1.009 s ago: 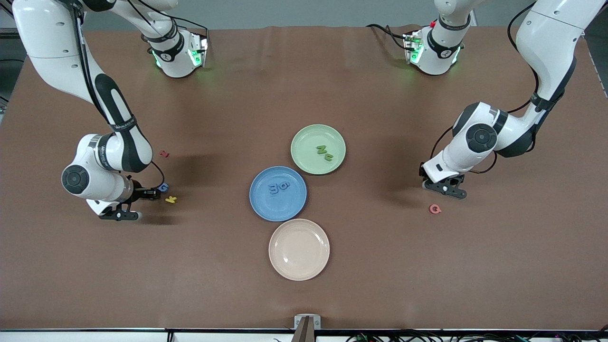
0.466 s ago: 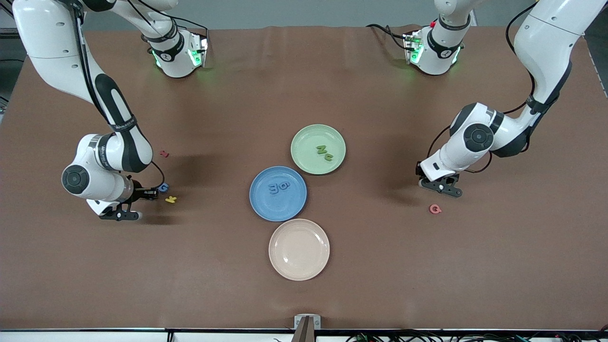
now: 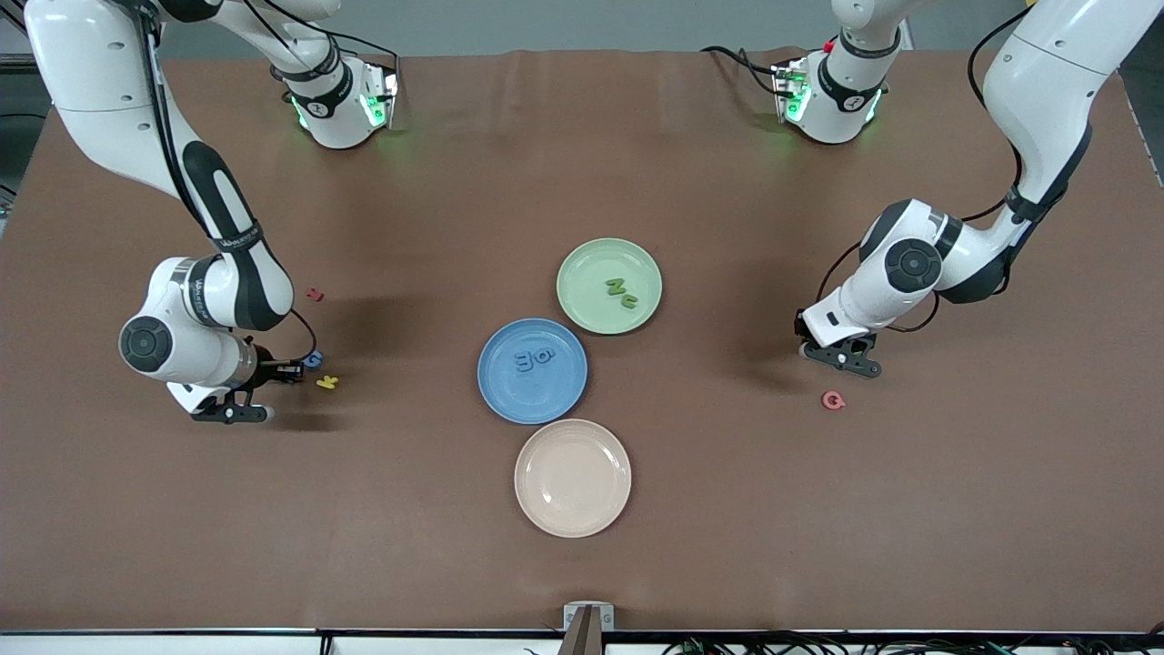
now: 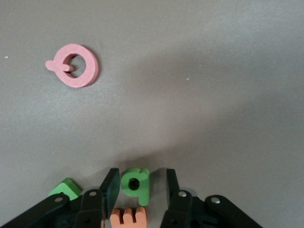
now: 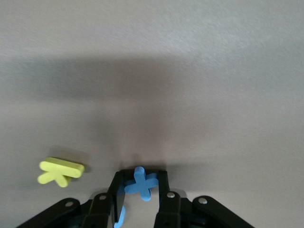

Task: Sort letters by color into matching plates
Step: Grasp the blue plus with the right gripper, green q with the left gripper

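Down at the table, my left gripper [image 4: 141,175] is open, its fingers straddling a green letter q [image 4: 135,185] with a gap on each side. A second green letter [image 4: 66,187] lies beside it. My right gripper [image 5: 140,176] is shut on a blue cross-shaped letter [image 5: 141,183] at table level, and part of another blue letter [image 5: 119,216] shows under it. A blue G [image 3: 314,360] lies next to the right hand [image 3: 227,409]. The green plate [image 3: 587,273] holds two green letters [image 3: 622,292]. The blue plate [image 3: 518,396] holds two blue letters [image 3: 534,360].
An orange E [image 4: 129,216] lies between the left fingers' bases. A pink Q [image 3: 833,399] lies nearer the camera than the left gripper [image 3: 841,357]. A yellow K [image 3: 327,382] and a small red letter [image 3: 315,295] lie by the right arm. A beige plate [image 3: 572,478] sits nearest the camera.
The left hand has lowered slightly toward the table. The right arm has stayed in place.
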